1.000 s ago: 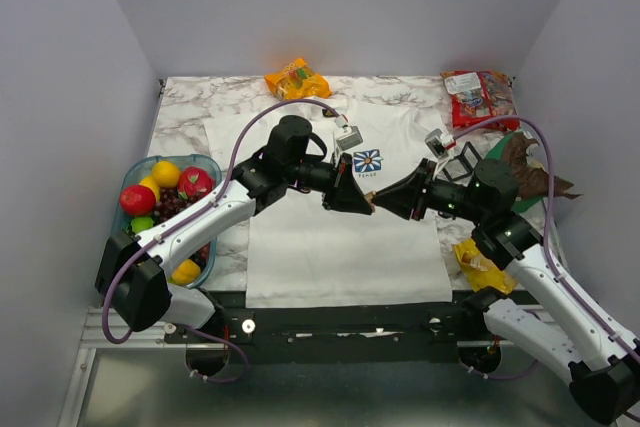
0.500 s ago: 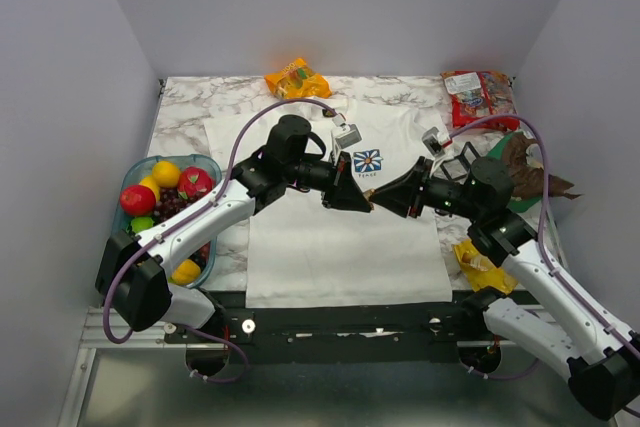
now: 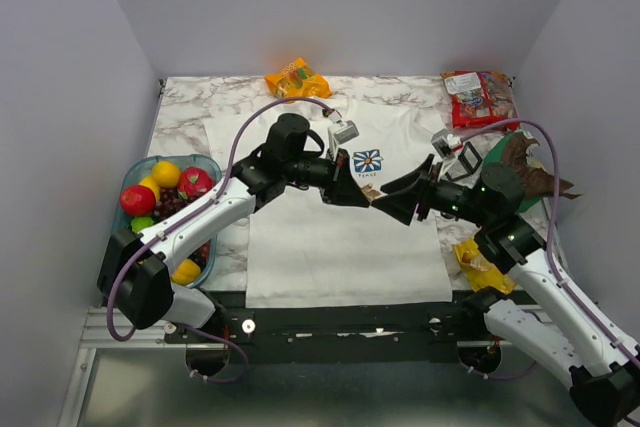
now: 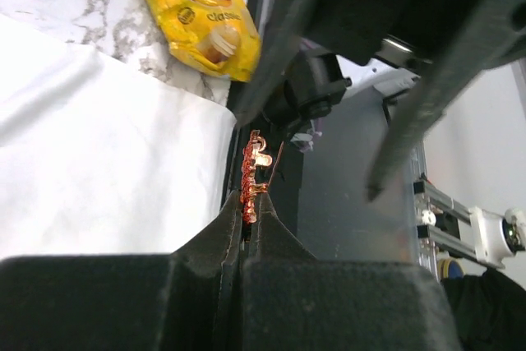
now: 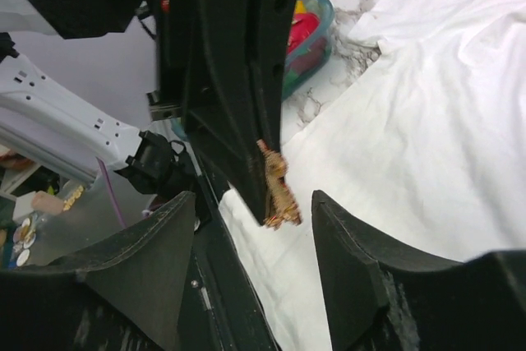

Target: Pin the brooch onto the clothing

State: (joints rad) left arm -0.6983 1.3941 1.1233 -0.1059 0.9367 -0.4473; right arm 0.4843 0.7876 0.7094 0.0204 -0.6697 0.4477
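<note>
Now, step: brooch [image 4: 251, 177] held over shirt [image 3: 340, 247], unpinned
Left gripper [image 4: 244, 221]: clenched on brooch
Right gripper [image 5: 251, 196]: jaws apart, flanking it
Next: right probably backs away

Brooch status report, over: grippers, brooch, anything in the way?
Left gripper shut on the brooch. Right gripper open either side of the brooch, not touching. Brooch above the T-shirt, not yet pinned. Nothing else in the way.

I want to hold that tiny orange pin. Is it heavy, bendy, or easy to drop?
Probably very light: the brooch is tiny beside the left fingers pinching it. Likely stiff, since it sticks out from their tips without drooping. It might slip, as only its edge is gripped.
</note>
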